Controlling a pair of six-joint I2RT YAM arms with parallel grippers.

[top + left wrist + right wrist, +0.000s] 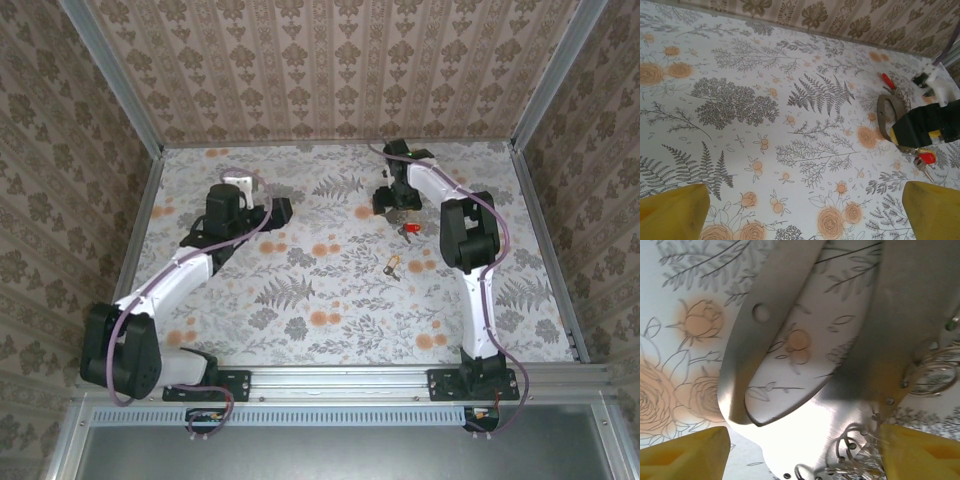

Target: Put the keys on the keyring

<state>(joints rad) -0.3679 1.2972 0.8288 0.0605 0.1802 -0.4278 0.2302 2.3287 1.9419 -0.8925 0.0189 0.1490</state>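
The keyring (805,425), a wide grey metal loop, lies flat on the flowered table between the yellow fingertips of my right gripper (802,455). The jaws stand apart on either side of it. Small wire rings (935,371) of its chain lie by the right finger. From the left wrist view the keyring (883,116) shows under the black right gripper (925,127). A red-tagged key (407,231) (926,158) lies just beside it, and another red tag (888,80) lies beyond the loop. A brass key with a yellow tag (393,266) rests nearer the middle. My left gripper (280,210) (802,215) is open over bare table.
The table (330,300) carries a floral cloth and is walled with patterned panels at the back and sides. A metal rail (340,380) runs along the near edge by the arm bases.
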